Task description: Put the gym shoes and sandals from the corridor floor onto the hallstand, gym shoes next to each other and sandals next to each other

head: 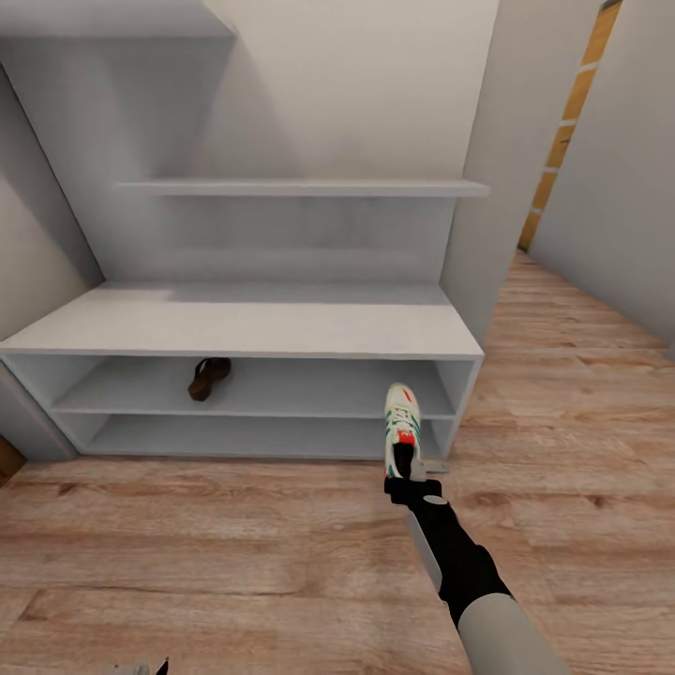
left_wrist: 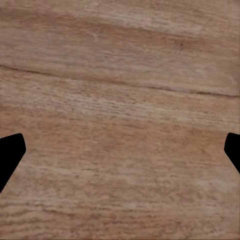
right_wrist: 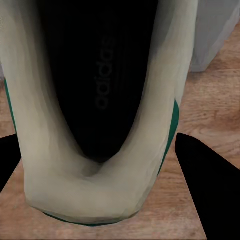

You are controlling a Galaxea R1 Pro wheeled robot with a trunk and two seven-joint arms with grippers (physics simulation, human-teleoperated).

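Gym shoe (head: 401, 422) clamped at heel by right gripper (head: 405, 469), before hallstand (head: 244, 323); sandal (head: 208, 377) seen on upper shelf slot. Left gripper (left_wrist: 120, 155) jaws held apart over wood-plank corridor floor (head: 234, 553).

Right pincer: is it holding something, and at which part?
The right pincer holds a gym shoe at its heel end, fingers on both sides of the heel collar.
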